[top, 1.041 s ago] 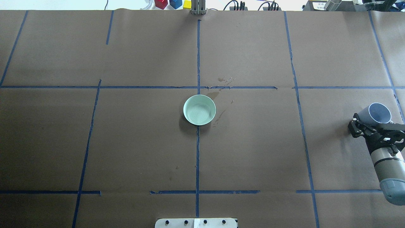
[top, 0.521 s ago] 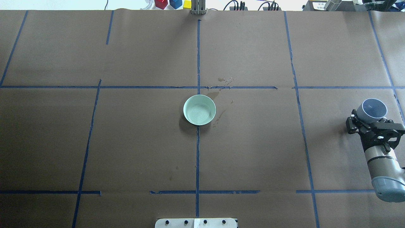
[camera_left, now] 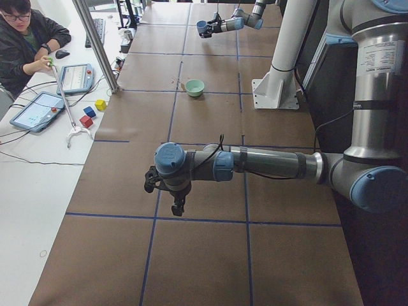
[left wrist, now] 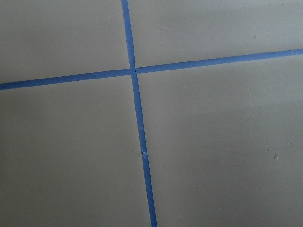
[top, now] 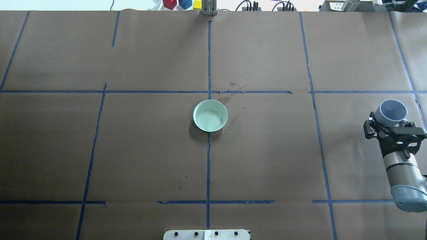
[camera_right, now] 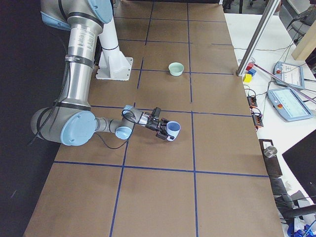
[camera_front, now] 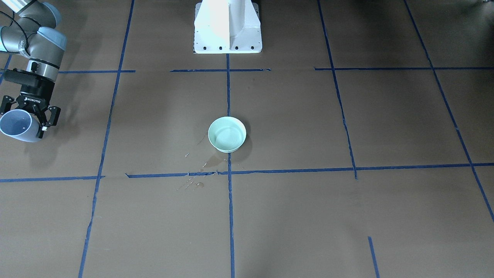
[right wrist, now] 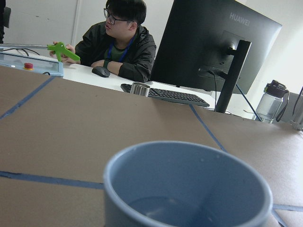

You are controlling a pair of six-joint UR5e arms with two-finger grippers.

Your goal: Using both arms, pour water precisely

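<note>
Cup [top: 393,111] more upright now in right pincer [top: 389,122] — water [top: 237,83] a faint sheen

Even, bright overhead light; soft shadows on the tabletop [top: 267,160]; the near blue cup [right wrist: 187,189] is blurred.

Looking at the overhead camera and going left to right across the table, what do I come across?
green bowl → spilled water drops just past the bowl's right rim → blue cup, gripped by the right gripper at the far right
</note>
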